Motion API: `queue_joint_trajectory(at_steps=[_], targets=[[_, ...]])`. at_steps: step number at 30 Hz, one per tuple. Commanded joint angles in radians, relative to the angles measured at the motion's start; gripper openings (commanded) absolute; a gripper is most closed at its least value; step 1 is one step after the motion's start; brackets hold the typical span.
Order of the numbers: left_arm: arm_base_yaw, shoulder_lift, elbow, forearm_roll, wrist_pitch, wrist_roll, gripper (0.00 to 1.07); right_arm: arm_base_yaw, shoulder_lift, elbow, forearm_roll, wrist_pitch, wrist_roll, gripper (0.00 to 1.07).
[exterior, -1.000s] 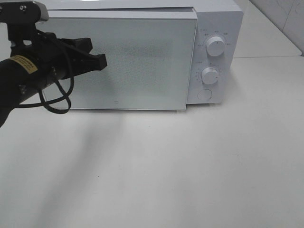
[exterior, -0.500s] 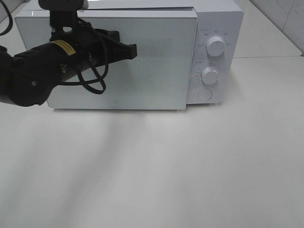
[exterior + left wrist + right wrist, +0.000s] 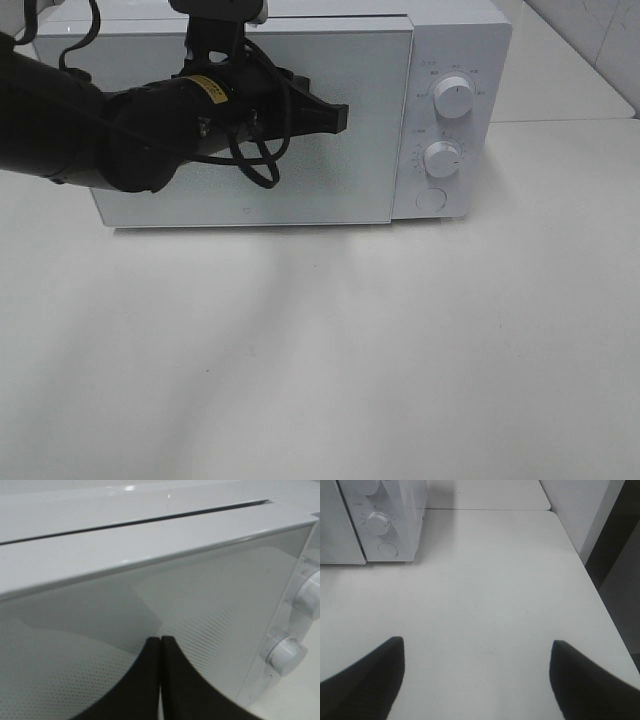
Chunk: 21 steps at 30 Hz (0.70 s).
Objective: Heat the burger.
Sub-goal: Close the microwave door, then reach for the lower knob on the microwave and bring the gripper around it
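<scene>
Nearest to us, we are holding the right end effector (image 3: 475, 642) low over the white desk (image 3: 320, 350), fingers spread wide with nothing between them, off to the control-panel side of the microwave (image 3: 462, 35). We judge it is best parked there, out of the working arm's path. Farther in, we are reaching the left end effector (image 3: 339, 116) across the front of the slightly open door (image 3: 360, 185). Its two fingers (image 3: 142, 680) are pressed together on nothing, and the tip is pointing toward the control panel. Whether it is brushing the glass we cannot tell. The burger is showing in no view; it may be sitting behind the frosted, dotted door, but we cannot confirm that. We are reading the step in hand as pushing the door shut, before any work on the panel beyond the door edge, where an upper knob (image 3: 453, 98), a lower knob (image 3: 442, 158) and a round button (image 3: 430, 199) are stacked. To do that later work well, we are thinking the tip should clear the door edge before it closes in on the panel. If the button is the target, a straight, gentle push with the fingers pressed together should do, since the light oven could slide on the desk. If a knob is the target, the fingers need parting first so they straddle it squarely before any twist. The black cable (image 3: 262, 172) looping under the wrist is hanging close to the door, so we are wary of it snagging.
</scene>
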<state>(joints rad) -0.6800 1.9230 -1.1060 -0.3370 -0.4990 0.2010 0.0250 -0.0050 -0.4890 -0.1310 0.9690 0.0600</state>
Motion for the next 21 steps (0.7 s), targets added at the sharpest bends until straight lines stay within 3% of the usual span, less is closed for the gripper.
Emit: queue_joint_trajectory(at_steps=[1, 7, 17, 21], targets=[[0.036, 0.01, -0.052, -0.128, -0.089, 0.046, 0.0, -0.003, -0.029, 0.001, 0.005, -0.007, -0.004, 0.76], [0.033, 0.005, -0.072, -0.135, -0.066, 0.049, 0.0, -0.003, -0.029, 0.001, 0.005, -0.007, -0.004, 0.76], [-0.062, -0.064, -0.032, -0.135, 0.077, 0.068, 0.0, -0.003, -0.029, 0.001, 0.005, -0.007, -0.004, 0.76], [-0.085, -0.119, -0.008, -0.15, 0.238, 0.067, 0.03, -0.003, -0.029, 0.001, 0.005, -0.007, -0.004, 0.76]])
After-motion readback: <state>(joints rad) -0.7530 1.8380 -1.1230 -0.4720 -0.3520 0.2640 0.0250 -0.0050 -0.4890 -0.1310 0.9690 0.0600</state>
